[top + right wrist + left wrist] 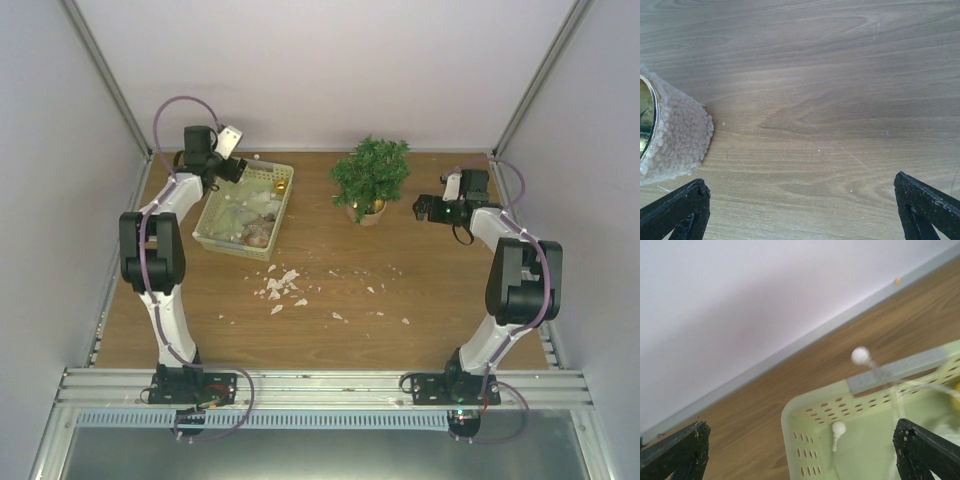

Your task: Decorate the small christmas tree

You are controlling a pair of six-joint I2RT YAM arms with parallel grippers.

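Observation:
The small christmas tree [370, 172] stands at the back centre of the table, dark green and bushy. Its pot has a fuzzy beige cover [682, 135] with a gold ball [377, 207] at its rim. My left gripper [232, 168] hangs open and empty over the far left corner of the pale yellow-green basket [215, 225] of ornaments. In the left wrist view the gripper [800, 460] spans that corner [790, 415], with a white bead on a stem [838, 428] inside. My right gripper [421, 208] is open and empty just right of the pot, low over bare table [800, 215].
White scraps [280, 288] lie scattered on the wooden table in front of the basket and tree. A gold ball [281, 187] sits in the basket's far right corner. A grey strip with a white bead [860, 355] lies across the basket rim. Walls close in behind and at both sides.

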